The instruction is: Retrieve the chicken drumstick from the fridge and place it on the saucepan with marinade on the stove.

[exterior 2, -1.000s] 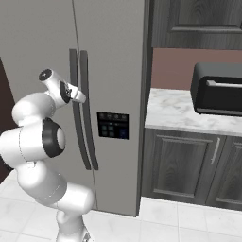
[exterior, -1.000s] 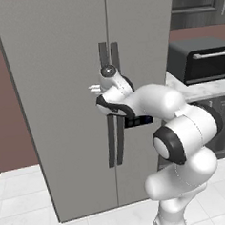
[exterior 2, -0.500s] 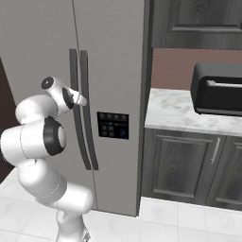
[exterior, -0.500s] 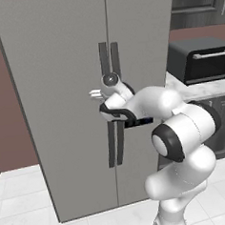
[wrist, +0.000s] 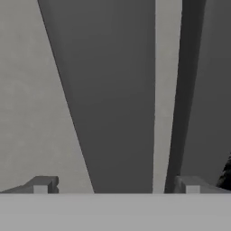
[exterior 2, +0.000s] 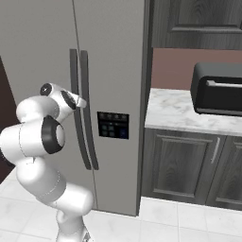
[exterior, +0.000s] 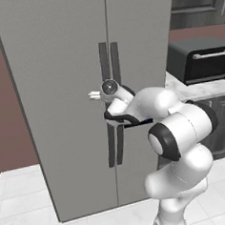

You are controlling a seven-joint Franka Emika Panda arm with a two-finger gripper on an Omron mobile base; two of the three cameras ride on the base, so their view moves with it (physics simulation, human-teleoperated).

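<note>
Close up, gripper (wrist: 116,185) spread wide around a fridge (exterior: 58,66) handle (wrist: 117,99); doors shut, contents hidden

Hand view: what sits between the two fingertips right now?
The wide dark left door handle of the fridge runs up between the fingertips of the open gripper. The hand view shows it; grey door lies on both sides of it.

The fridge (exterior: 60,90) looks matt grey metal, its handles (exterior: 112,105) darker.

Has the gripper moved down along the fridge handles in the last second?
Yes. The gripper has gone lower along the fridge handles, from slightly above the middle to about mid-height.
</note>
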